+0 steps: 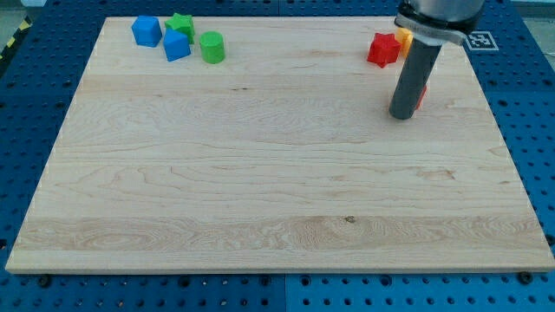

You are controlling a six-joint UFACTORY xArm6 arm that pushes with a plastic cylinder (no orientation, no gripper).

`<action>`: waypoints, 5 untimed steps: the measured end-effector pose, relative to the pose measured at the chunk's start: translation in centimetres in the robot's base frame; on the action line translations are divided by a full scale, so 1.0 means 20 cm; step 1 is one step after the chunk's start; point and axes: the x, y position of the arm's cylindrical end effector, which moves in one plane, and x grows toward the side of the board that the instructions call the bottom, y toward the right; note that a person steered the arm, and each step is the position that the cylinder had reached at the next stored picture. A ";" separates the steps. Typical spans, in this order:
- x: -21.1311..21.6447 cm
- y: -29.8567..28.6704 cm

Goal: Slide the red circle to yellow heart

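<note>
My tip [401, 114] rests on the board at the view's upper right. A red block [422, 94], probably the red circle, peeks out just right of the rod and is mostly hidden behind it, touching or nearly touching it. A yellow block [403, 38], its shape hard to make out, sits above my tip near the board's top edge, partly hidden by the arm. A red star-like block [381, 49] lies right beside the yellow one, on its left.
At the view's top left is a cluster of two blue blocks [146, 30] [176, 45], a green star [181, 23] and a green cylinder [212, 47]. The wooden board [260, 173] lies on a blue pegboard table.
</note>
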 end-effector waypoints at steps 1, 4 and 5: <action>-0.11 0.05; -0.36 0.15; -0.24 0.13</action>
